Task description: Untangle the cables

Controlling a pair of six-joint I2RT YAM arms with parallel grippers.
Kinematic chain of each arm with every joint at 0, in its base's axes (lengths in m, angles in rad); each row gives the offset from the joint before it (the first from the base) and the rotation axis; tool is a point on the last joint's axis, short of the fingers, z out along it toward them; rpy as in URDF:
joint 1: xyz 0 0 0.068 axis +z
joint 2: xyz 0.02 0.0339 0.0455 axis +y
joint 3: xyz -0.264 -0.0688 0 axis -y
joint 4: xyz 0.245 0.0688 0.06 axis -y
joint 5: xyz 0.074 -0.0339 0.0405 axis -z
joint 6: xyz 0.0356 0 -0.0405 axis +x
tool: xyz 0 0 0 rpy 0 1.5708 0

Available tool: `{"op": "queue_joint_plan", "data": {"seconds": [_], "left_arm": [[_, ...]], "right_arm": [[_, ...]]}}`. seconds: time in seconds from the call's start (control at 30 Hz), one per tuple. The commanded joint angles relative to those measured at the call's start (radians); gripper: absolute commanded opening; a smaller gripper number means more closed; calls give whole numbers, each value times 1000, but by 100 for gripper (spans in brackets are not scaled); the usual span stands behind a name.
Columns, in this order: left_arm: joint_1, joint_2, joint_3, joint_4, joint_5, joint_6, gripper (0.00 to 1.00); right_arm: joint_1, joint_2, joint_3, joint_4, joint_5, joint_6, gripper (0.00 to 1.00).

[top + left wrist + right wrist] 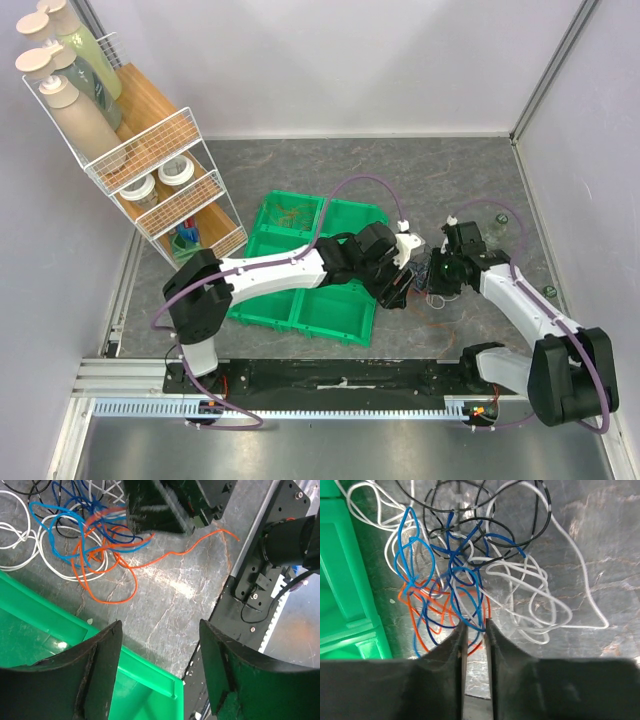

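A tangle of blue [427, 560], orange [413, 631], white [555, 611] and black [485, 521] cables lies on the grey table right of the green bin. It shows small in the top view [437, 298]. My right gripper [474, 622] is down in the tangle, its jaws almost together with a blue loop across the tips. It shows blurred in the left wrist view [155, 505]. My left gripper [160, 627] is open and empty, above the green bin's corner [145, 680], short of the tangle [85, 545]. An orange strand [165, 555] trails towards the right arm.
A green multi-compartment bin [300, 300] sits left of the cables. A wire rack [150, 170] with bottles and jars stands at the far left. Small clear items [497, 222] lie at the right. The right arm's link [280, 545] is close beside my left gripper.
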Motion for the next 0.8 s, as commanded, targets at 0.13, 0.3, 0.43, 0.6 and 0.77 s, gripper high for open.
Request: {"op": "queue_joint_plan", "data": {"seconds": [0.13, 0.3, 0.43, 0.6, 0.77], "left_arm": [[-3, 83, -3, 122, -59, -57, 57], [-4, 131, 31, 134, -78, -73, 62], [-3, 158, 69, 120, -119, -64, 65], [-3, 160, 99, 114, -92, -73, 66], [1, 158, 89, 163, -56, -95, 77]], "right_arm": [[-2, -160, 76, -3, 55, 52, 0], [-2, -205, 153, -107, -1, 79, 0], [-2, -217, 162, -123, -15, 87, 0], [-2, -205, 170, -135, -26, 79, 0], [-4, -203, 204, -147, -43, 86, 0]]}}
